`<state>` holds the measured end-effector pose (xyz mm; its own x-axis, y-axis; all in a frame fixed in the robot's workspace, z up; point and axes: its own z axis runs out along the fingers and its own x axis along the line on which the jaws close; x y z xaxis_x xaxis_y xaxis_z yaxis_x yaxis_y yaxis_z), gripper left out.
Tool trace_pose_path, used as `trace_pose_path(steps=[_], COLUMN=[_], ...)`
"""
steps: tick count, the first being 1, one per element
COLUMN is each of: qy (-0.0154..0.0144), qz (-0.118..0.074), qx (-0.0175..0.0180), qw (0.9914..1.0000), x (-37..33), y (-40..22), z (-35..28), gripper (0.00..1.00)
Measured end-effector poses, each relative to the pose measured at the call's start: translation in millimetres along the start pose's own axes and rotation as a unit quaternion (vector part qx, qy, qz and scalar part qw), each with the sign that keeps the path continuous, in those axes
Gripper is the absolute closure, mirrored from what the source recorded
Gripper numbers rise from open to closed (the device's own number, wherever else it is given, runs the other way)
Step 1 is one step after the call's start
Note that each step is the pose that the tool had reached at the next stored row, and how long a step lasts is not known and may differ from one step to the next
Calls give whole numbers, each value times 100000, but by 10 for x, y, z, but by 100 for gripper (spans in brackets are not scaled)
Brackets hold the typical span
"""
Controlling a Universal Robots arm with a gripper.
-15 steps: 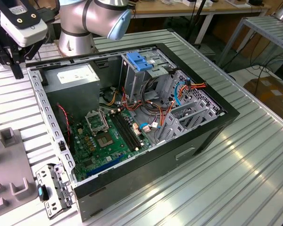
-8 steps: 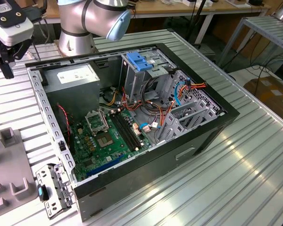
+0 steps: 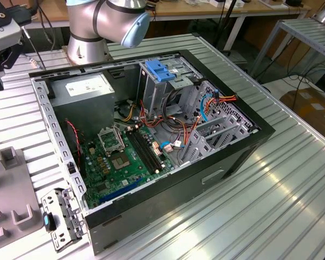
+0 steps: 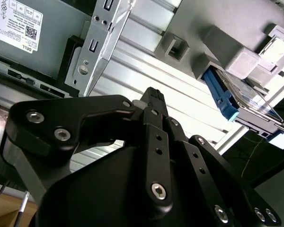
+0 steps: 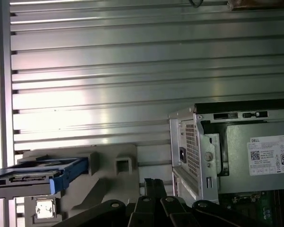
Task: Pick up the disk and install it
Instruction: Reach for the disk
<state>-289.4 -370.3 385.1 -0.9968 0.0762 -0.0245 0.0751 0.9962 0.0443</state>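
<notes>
**On the bench (image 5: 132,71), disk (image 5: 33,176) sits in its holder (image 5: 118,163)**

The open computer case (image 3: 151,135) lies on the ribbed bench, bays exposed for fitting. Beside it the grey holder cradles the disk, blue rail clear for grasping. The gripper (image 5: 154,183) hovers near, jaws closed and empty.

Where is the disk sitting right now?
In the first wrist view the disk sits in the grey holder on the ribbed metal table, apart from the open computer case.
</notes>
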Motion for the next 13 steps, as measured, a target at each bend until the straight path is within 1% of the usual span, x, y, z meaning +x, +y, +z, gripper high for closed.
trace_pose_path(steps=[10, 11, 13], qy=[0, -1, 4], qz=[1, -3, 2], qx=[-1, 0, 1], qw=[100000, 100000, 100000], x=[191, 219, 310], y=[25, 24, 18], z=[0, 0, -2], gripper=[89, 89, 89])
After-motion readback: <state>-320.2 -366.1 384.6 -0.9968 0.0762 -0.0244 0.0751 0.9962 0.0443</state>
